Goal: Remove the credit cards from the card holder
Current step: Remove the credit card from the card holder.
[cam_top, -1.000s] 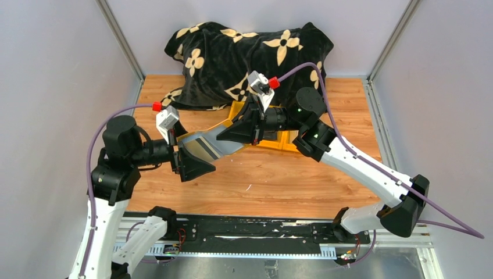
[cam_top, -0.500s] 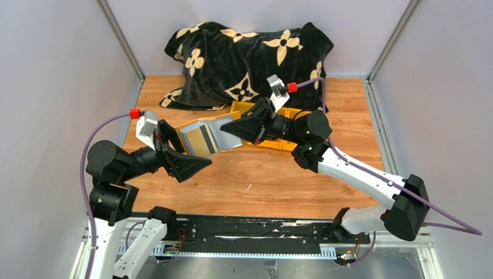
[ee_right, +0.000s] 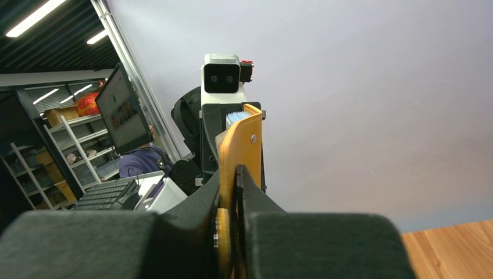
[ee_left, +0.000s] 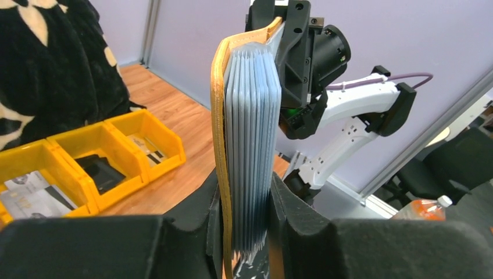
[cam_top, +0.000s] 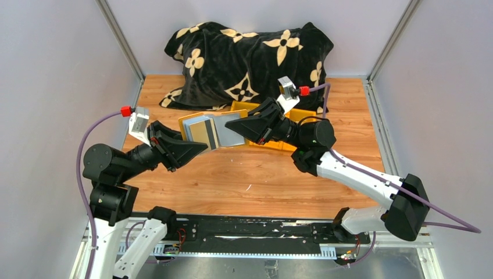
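Above wooden table [cam_top: 261, 180], card holder [cam_top: 212, 131] fanned open.

Open card holder [cam_top: 212, 132], held in the air on edge: mustard-yellow flap [ee_left: 219, 104] upright, blue-grey accordion pockets [ee_left: 250, 133] pressed together beside it. Pale cards lie flat in two yellow bins [ee_left: 64, 152].

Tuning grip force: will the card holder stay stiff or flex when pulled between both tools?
Probably flexes: the card holder shows fanned accordion pockets that should squash under the left tool. Its yellow flap, pinched by the right tool, looks thin and curved, so it likely bends rather than bears load. Seems light: held off the table by its ends alone.
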Controlling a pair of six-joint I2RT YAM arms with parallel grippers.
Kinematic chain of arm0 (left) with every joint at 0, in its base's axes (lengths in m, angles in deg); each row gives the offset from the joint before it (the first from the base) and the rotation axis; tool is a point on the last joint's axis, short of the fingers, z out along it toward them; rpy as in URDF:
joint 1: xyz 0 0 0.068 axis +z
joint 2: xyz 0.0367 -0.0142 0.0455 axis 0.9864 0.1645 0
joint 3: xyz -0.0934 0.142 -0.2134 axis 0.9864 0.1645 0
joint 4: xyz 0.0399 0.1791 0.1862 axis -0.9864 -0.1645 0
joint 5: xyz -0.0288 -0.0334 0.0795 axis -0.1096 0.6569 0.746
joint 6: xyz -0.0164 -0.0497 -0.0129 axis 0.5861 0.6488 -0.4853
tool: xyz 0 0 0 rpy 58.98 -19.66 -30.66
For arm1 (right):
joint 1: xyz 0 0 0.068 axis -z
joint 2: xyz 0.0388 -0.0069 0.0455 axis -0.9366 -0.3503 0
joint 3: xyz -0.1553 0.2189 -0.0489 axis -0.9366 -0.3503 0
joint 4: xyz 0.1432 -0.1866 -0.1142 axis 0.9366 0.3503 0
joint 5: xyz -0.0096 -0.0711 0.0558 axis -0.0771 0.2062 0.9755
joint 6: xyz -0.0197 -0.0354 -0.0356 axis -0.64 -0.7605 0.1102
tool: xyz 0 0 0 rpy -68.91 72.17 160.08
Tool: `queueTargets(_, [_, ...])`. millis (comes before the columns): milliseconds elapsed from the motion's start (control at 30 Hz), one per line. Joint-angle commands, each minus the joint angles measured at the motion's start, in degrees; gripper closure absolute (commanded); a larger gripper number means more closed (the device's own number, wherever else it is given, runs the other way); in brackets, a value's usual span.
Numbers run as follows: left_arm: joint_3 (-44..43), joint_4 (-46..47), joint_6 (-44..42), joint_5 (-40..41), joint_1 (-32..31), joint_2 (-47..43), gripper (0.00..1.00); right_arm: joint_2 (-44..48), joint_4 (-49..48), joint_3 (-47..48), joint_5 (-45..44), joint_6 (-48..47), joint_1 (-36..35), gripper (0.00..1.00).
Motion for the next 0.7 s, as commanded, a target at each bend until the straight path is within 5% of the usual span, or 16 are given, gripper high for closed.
queueTargets(0, [-1.52,-0.58,-1.23,1.25,-0.02,1.19,0.82,1.72,-3.42,-1.57,-2.03,-0.2,-0.2,0.83])
queueTargets(200, [-5.5,-10.87,-7.26,0.13,-0.01,5.65,1.0,9.14,12.55,-2.85,-6.64,-4.51,5.49,0.38])
queueTargets(333, [-7.05,-17.1,-12.07,2.81,-0.01,7.82,1.0,15.47,28.26,1.55,-10.56,-14.77,6.89,0.22])
queueTargets(467, [-8.4,-22.42,-17.1,6.44,-0.04,9.7,1.0,17.57,41.4,8.26,-10.22,-19.14,6.92,0.18])
queueTargets(667, [-9.19,-26.92,-20.12,8.22,-0.01,12.69,1.0,9.36,43.89,13.02,3.85,-10.77,6.22,0.25])
